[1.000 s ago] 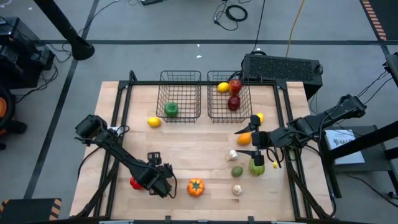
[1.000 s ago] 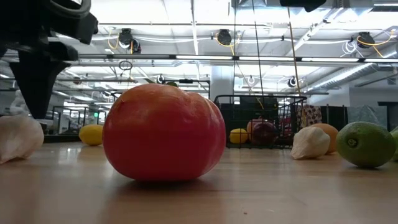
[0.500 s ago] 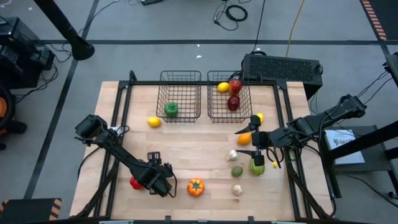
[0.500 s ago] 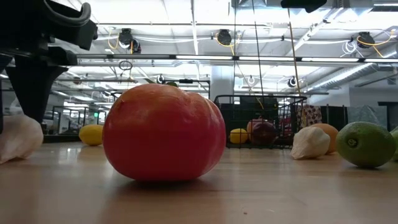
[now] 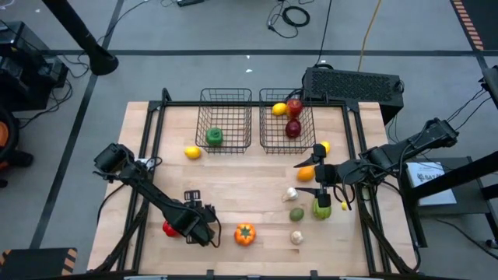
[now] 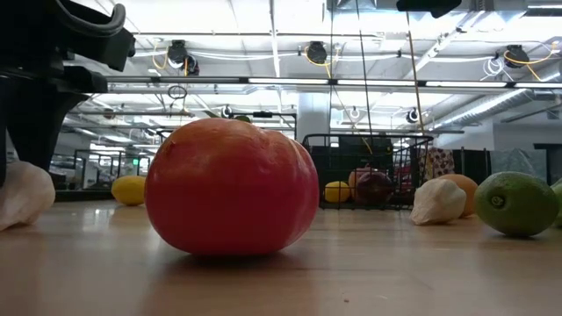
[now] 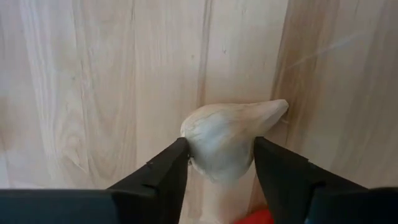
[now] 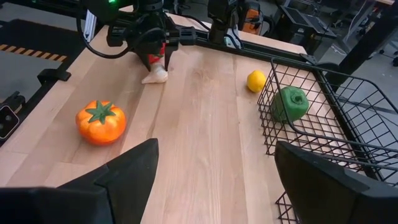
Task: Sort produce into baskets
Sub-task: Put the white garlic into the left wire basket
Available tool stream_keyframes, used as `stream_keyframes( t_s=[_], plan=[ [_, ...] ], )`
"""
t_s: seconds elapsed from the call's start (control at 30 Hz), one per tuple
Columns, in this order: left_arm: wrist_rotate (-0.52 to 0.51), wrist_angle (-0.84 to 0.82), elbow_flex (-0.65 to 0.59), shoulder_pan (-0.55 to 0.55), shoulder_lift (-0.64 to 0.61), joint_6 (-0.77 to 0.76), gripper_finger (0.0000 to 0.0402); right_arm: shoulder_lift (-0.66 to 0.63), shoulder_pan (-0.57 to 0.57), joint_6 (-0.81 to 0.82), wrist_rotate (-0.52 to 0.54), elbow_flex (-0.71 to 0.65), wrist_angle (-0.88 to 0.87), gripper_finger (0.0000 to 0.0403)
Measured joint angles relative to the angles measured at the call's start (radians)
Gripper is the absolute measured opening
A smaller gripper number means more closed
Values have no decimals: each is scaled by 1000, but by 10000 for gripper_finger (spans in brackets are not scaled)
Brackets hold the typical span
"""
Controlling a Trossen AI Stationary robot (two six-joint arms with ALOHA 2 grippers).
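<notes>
Garlic bulb (image 7: 230,146) sits right between my left gripper (image 7: 221,165) fingers, near-left part of the table (image 5: 233,183), by the red pepper (image 5: 167,229). Fingers are apart on either flank of the bulb, touching or almost; can't tell if they're gripping. The bulb's pointed tip aims out sideways past one finger, so I judge its long axis runs across the gap, an awkward squeeze. Left arm is clearly nearer. Right gripper (image 8: 214,165) hangs wide apart and empty over the right side, by the orange fruit (image 5: 306,173). Baskets (image 5: 226,118) stand at the far edge, left one holding a green pepper (image 8: 290,103). Orange pepper (image 8: 101,121) lies just right of my left gripper.
</notes>
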Motion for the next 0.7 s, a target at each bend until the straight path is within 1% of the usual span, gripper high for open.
stream_keyframes(
  t_s=[0.1,0.27,0.4,0.53,0.63,0.7],
  plan=[
    [0,0,0,0,0,15,171,0,0,0,0,0,0,313],
    [0,-6,3,0,0,24,169,0,0,0,0,0,0,313],
    [-13,-40,39,0,0,25,169,0,0,0,0,0,0,313],
    [-94,-72,105,6,0,66,169,0,0,0,0,0,0,313],
    [-191,-75,165,23,0,123,169,0,0,0,0,0,0,313],
    [-274,-71,210,37,0,180,169,0,0,0,0,0,0,313]
  ],
)
